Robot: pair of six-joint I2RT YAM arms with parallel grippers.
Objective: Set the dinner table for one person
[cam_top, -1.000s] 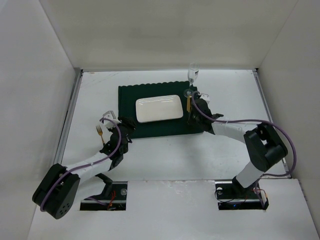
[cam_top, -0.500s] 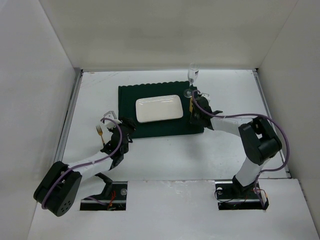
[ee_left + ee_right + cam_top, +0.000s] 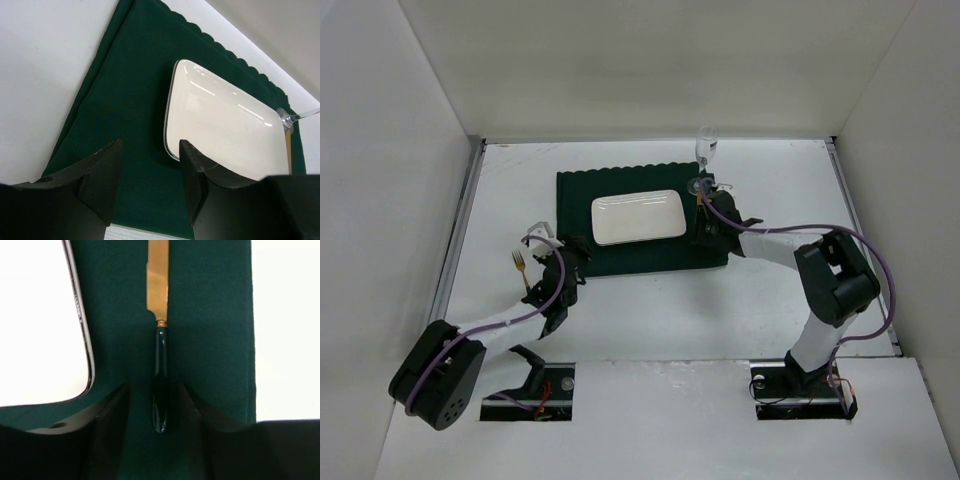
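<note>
Right of the plate [image 3: 638, 217], note right gripper [image 3: 155, 402] fingers [image 3: 111, 410] newly parted off the knife [image 3: 159, 315] on the placemat [image 3: 210, 315] (left gripper [image 3: 147, 170] open, empty); treat knife as placed.

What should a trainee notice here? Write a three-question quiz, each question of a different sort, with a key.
1. True or false: the knife lies on the plate.
2. Where is the fork? A: on the plate. B: on the bare table, left of the placemat. C: between the left jaws.
3. Fill in: the right jaws stand ___ on either side of the knife's handle.
Key: 1 false, it lies on the placemat beside the plate; 2 B; 3 open.
</note>
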